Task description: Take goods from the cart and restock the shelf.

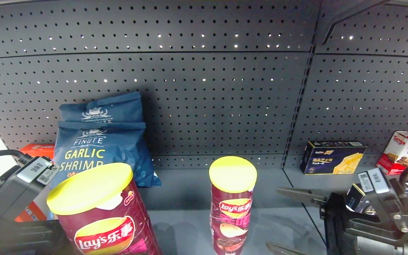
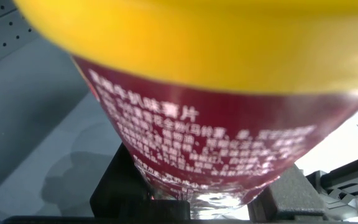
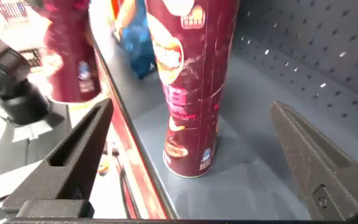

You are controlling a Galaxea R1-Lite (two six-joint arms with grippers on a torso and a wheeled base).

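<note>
Shelf (image 1: 190, 198) of grey metal, backed by dark pegboard (image 1: 207, 106), carries the goods. Far left of the standing can (image 1: 232, 205), an orange box (image 1: 37, 150) is mostly hidden behind two blue bags (image 1: 101, 148) that lean on the pegboard. Left of the standing can and nearer the camera, the held can (image 1: 97, 212) is upright with its yellow lid on top, clamped low on its body by the left gripper (image 2: 210, 202). The standing can is upright near the shelf's front, apart from everything else. Right of it, at the back, sit a dark box (image 1: 331, 157) and a red-white box (image 1: 407, 150). The right gripper (image 1: 285, 221) is just right of the standing can, spread wide and holding nothing. The right wrist view adds the shelf's red front lip (image 3: 132, 180) and the standing can seen through the gap between the fingers, untouched. The left wrist view gives the held can's printed side. Its base is cut off in the head view.
</note>
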